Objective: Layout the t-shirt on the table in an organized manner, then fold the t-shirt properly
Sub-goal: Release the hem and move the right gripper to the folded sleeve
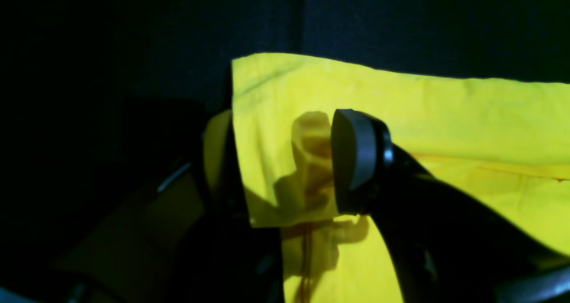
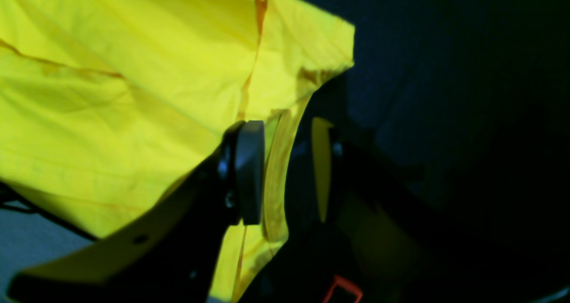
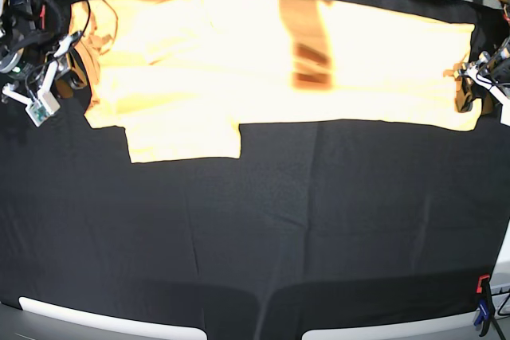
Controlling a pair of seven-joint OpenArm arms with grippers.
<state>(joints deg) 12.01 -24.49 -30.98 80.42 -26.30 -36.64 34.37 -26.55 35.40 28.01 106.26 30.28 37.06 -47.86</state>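
- T-shirt (image 3: 271,57) spread flat across the top of the base frame on the black worktop (image 3: 255,236), one sleeve hanging down at lower left of the cloth.
- Left end effector (image 1: 285,165) at the shirt's edge, far right of the base frame; jaws apart, straddling a corner of fabric, not clamped.
- Right end effector (image 2: 285,174) at far left of the base frame; jaws apart, hem between them, loose.
- Red clamp (image 3: 482,284) at the worktop's lower right rim.

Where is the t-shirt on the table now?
In the base view the t-shirt lies spread wide along the far edge of the table, one sleeve pointing toward the camera at the view's left. A gripper is at each end.
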